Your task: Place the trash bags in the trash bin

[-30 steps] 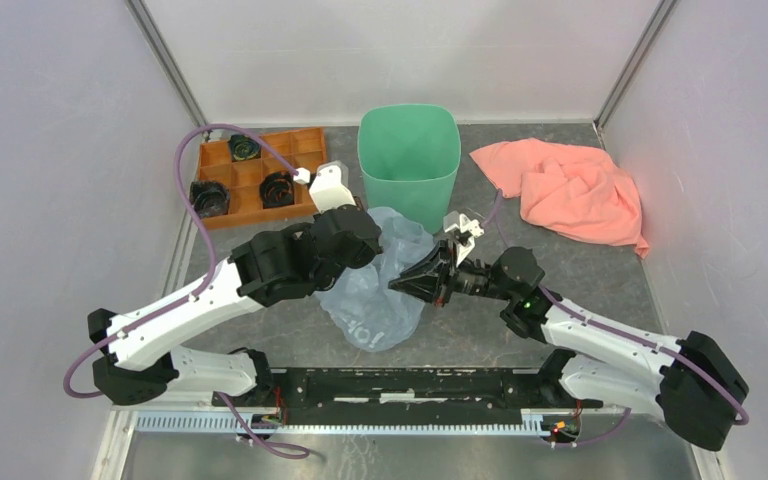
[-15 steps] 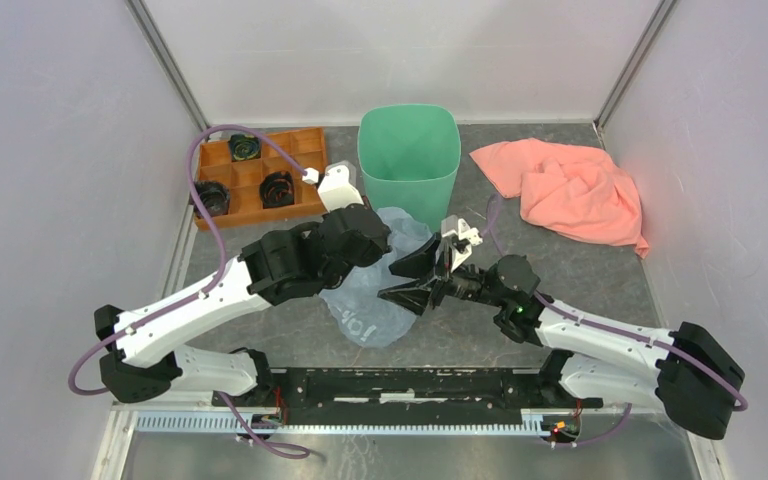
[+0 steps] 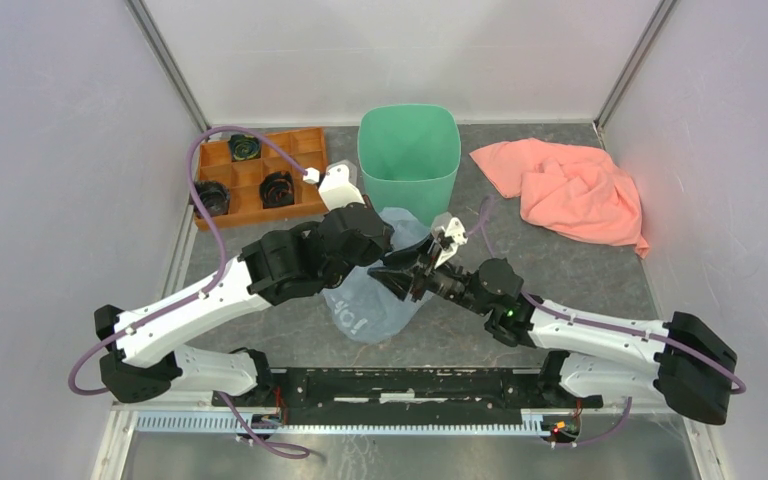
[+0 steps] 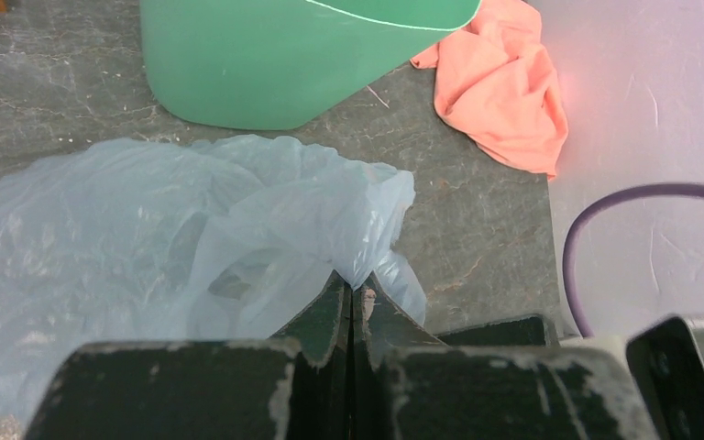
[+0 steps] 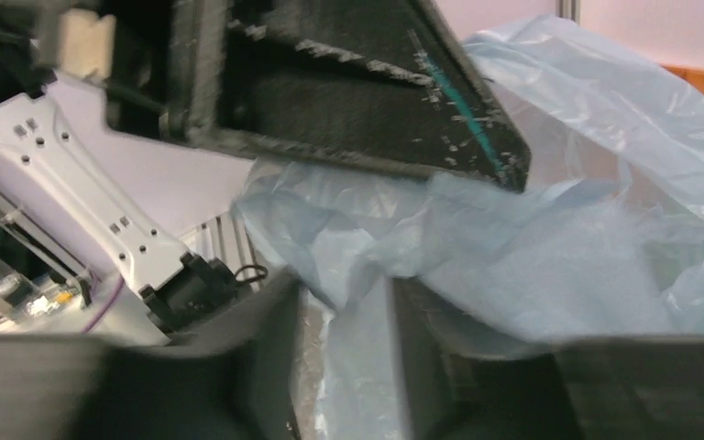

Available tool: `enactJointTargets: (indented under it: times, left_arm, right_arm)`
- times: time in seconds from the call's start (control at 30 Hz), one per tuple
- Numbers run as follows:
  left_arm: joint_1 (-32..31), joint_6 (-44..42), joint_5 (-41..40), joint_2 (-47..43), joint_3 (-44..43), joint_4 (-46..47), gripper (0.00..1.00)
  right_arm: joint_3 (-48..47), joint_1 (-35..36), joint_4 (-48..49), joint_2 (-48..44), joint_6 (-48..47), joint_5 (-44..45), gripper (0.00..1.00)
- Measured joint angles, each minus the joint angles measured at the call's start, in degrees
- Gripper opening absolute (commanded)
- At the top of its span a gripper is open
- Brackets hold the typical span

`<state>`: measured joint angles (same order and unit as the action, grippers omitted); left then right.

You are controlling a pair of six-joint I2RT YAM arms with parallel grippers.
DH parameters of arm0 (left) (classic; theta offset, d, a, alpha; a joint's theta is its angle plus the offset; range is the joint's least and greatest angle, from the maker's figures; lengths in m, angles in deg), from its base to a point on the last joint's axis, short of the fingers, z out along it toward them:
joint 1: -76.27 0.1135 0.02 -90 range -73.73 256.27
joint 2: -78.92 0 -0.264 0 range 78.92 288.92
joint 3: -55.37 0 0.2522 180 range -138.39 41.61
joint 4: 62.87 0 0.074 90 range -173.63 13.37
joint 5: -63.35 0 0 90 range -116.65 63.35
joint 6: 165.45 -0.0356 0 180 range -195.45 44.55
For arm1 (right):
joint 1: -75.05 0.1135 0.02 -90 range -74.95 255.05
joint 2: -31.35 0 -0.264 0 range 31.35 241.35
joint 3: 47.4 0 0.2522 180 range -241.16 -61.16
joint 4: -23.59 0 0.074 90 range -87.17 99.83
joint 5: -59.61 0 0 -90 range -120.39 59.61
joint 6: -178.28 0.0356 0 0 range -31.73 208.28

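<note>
The pale blue-grey trash bag (image 3: 368,303) hangs crumpled in front of the mint-green trash bin (image 3: 409,160), its lower part on the table. My left gripper (image 3: 378,248) is shut on a pinch of the bag's upper edge (image 4: 367,266), with the bin (image 4: 266,64) just beyond. My right gripper (image 3: 398,276) has come in from the right. Its jaws (image 5: 344,289) are open, and a fold of the bag (image 5: 550,266) lies between and over them. The left gripper (image 5: 348,92) fills the top of the right wrist view.
An orange compartment tray (image 3: 222,158) with dark round parts stands left of the bin. A salmon-pink cloth (image 3: 575,190) lies at the back right, and also shows in the left wrist view (image 4: 504,92). White walls close in the table on three sides.
My right gripper has opened and moved left up to the bag. The left gripper shifted slightly right with the bag's edge, then held still.
</note>
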<state>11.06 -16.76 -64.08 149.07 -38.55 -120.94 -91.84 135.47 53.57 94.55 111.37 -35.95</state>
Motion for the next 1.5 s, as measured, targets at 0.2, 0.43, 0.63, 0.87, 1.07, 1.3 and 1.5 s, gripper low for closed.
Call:
enactJointTargets:
  times: [0.2, 0.43, 0.63, 0.87, 1.07, 1.3, 1.5]
  left_arm:
    - [0.0, -0.1, 0.2, -0.4, 0.5, 0.4, 0.23]
    - [0.0, -4.1, 0.3, -5.2, 1.7, 0.2, 0.87]
    - [3.3, -9.9, 0.2, -4.9, -6.3, -5.0, 0.98]
    - [23.5, -18.9, 10.7, 4.6, -14.9, -4.8, 0.91]
    - [31.9, -24.9, 16.1, 23.9, -30.1, -4.5, 0.78]
    - [34.2, -28.9, 16.1, 37.6, -34.8, -5.1, 0.50]
    - [34.5, -29.2, 17.4, 37.0, -27.9, -3.4, 0.20]
  right_arm:
    - [-2.4, 0.2, -3.6, 1.0, -0.5, 4.7, 0.00]
    - [-1.6, 0.2, -15.1, -7.4, -2.8, 11.0, 0.00]
    - [-1.7, 0.2, -32.5, -22.0, -7.1, 21.6, 0.00]
    - [-6.8, 0.2, -51.9, -33.9, -11.0, 33.0, 0.01]
    - [-15.8, 0.2, -60.4, -37.7, -13.5, 37.6, 0.00]
    - [-29.8, 0.2, -62.8, -31.9, -20.2, 39.1, 0.01]
    - [-46.1, 0.2, -58.1, -20.0, -29.8, 38.7, 0.00]
